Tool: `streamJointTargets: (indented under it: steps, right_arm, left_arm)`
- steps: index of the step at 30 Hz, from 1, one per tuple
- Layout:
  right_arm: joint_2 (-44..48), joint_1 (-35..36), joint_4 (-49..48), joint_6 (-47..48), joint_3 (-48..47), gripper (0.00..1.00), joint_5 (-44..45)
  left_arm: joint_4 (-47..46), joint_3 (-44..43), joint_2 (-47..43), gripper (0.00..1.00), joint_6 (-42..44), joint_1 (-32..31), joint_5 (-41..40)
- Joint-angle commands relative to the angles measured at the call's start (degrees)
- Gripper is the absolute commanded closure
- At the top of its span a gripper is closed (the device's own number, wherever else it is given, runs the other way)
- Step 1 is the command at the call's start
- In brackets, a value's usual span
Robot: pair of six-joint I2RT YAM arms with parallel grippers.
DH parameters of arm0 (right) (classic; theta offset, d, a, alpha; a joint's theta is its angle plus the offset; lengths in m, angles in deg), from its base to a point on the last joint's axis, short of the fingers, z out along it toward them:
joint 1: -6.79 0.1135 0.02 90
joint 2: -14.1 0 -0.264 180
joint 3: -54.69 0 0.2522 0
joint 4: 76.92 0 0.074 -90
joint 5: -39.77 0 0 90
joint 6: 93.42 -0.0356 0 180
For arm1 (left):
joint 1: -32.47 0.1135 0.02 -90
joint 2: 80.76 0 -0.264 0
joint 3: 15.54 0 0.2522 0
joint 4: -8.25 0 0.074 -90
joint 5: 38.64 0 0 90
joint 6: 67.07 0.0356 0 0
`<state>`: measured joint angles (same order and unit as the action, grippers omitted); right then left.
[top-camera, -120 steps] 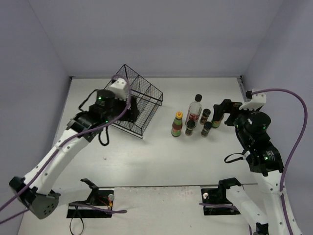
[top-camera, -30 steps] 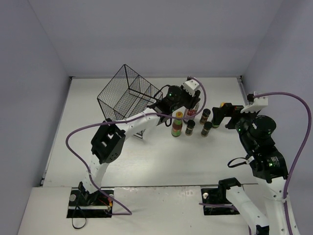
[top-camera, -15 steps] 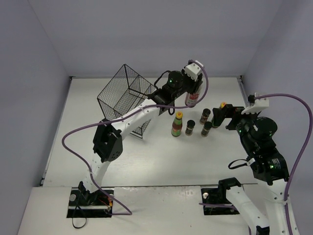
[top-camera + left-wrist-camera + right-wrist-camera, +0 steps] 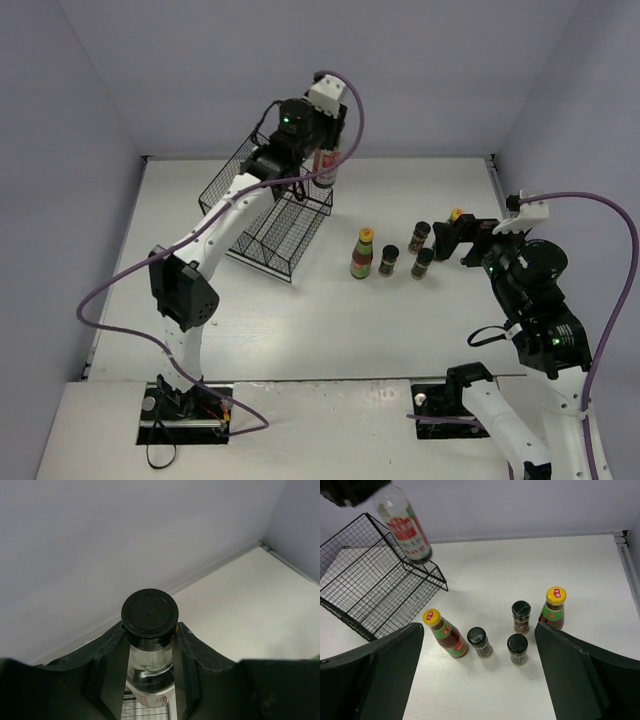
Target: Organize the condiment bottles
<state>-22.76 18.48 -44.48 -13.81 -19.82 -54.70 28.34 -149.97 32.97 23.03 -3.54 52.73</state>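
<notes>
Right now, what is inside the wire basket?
No bottle shows inside the wire basket; the tall clear bottle hangs beside its rim. The left arm covers part.

Tall bottle in left gripper, up over basket far-right corner. Two capped bottles and three jars stand clustered on bench, right of basket.

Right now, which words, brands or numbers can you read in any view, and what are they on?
Nothing is sharp enough to quote.
tall clear bottle, red label: white characters, blurred.
Its black cap: embossed mark, unreadable.
One yellow-capped bottle and the other: a red mark on each cap, labels too small to read.
dark jars: no readable text.
</notes>
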Motion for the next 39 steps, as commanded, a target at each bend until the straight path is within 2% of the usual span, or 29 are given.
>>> streamJointTargets:
  steps: [1,10,20,31,39]
  right_arm:
    - [-0.6,0.3,-3.3,-0.3,-1.0,0.0,-1.7]
    - [-0.8,0.3,-2.8,-1.6,-0.5,0.0,-4.1]
    - [-1.0,0.3,-2.7,-1.9,0.0,0.0,-5.8]
    - [-0.2,0.2,-2.0,-2.2,1.6,0.0,-5.9]
    - [0.1,0.3,-2.2,-2.7,2.6,0.0,-6.1]
  left_arm:
    - [-6.9,-7.3,-11.0,1.0,2.2,2.7,-3.3]
    - [-2.7,-4.7,-17.4,1.0,1.8,10.9,-6.0]
    - [-5.4,6.2,-21.7,1.0,0.5,18.3,-5.8]
    - [-9.8,15.4,-24.3,1.0,-3.2,19.5,-3.7]
    - [-11.4,17.5,-25.5,1.0,-3.2,19.4,-3.1]
